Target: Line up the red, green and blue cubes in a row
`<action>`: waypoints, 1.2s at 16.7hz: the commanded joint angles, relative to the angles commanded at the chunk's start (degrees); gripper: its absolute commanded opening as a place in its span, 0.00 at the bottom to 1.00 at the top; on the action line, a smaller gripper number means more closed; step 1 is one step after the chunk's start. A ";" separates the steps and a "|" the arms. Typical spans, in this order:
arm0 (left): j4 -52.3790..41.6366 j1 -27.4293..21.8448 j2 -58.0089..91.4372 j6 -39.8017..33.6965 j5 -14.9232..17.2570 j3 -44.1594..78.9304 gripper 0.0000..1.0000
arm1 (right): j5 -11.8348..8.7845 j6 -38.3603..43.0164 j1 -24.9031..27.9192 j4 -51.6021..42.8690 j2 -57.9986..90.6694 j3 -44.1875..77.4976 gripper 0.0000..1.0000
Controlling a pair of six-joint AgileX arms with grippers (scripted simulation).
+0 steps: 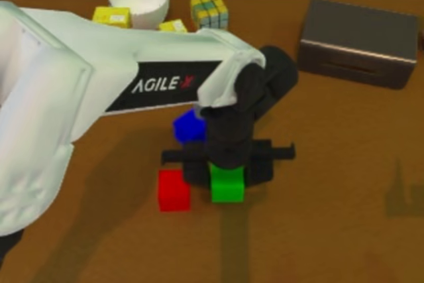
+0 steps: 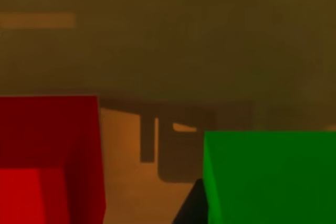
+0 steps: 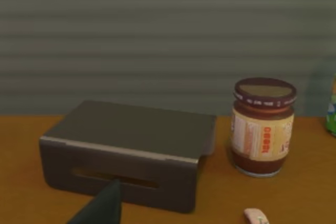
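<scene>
The green cube (image 1: 227,187) sits just right of the red cube (image 1: 173,190) near the table's middle, with a small gap between them. My left gripper (image 1: 227,175) reaches down over the green cube and is shut on it. In the left wrist view a dark finger (image 2: 191,208) presses the green cube's (image 2: 268,177) side, with the red cube (image 2: 50,156) beside it. The blue cube (image 1: 188,126) lies behind the other two, partly hidden under the left arm. My right gripper is outside the top view; one dark finger (image 3: 107,203) of it shows, well off to one side, nothing against it.
At the back stand a white bowl (image 1: 139,1), two yellow blocks (image 1: 111,16) (image 1: 173,26) and a multicoloured puzzle cube (image 1: 209,11). A grey box (image 1: 358,41) sits at the back right. A brown jar (image 3: 263,127) and a small pink object (image 3: 256,216) lie near the box.
</scene>
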 joint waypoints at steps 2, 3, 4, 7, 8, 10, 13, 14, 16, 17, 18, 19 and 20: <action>0.64 0.00 0.25 -0.02 -0.05 -0.48 0.00 | 0.00 0.00 0.00 0.00 0.00 0.00 1.00; 0.64 0.00 0.25 -0.02 -0.05 -0.48 0.00 | 0.00 0.00 0.00 0.00 0.00 0.00 1.00; 0.64 0.00 0.25 -0.02 -0.05 -0.48 0.00 | 0.00 0.00 0.00 0.00 0.00 0.00 1.00; 0.64 0.00 0.25 -0.02 -0.05 -0.48 0.23 | 0.00 0.00 0.00 0.00 0.00 0.00 1.00; 0.64 0.00 0.25 -0.02 -0.05 -0.48 0.30 | 0.00 0.00 0.00 0.00 0.00 0.00 1.00; 0.64 0.00 0.25 -0.02 -0.05 -0.48 0.45 | 0.00 0.00 0.00 0.00 0.00 0.00 1.00; 0.64 0.00 0.25 -0.02 -0.05 -0.48 0.68 | 0.00 0.00 0.00 0.00 0.00 0.00 1.00; 0.64 0.00 0.25 -0.02 -0.05 -0.48 0.75 | 0.00 0.00 0.00 0.00 0.00 0.00 1.00; 0.64 0.00 0.25 -0.02 -0.05 -0.48 0.90 | 0.00 0.00 0.00 0.00 0.00 0.00 1.00; 0.64 0.00 0.25 -0.02 -0.05 -0.48 0.98 | 0.00 0.00 0.00 0.00 0.00 0.00 1.00; 0.64 0.00 0.25 -0.02 -0.05 -0.48 1.00 | 0.00 0.00 0.00 0.00 0.00 0.00 1.00; 0.64 0.00 0.25 -0.02 -0.05 -0.48 1.00 | 0.00 0.00 0.00 0.00 0.00 0.00 1.00; 0.64 0.00 0.25 -0.02 -0.05 -0.48 1.00 | 0.00 0.00 0.00 0.00 0.00 0.00 1.00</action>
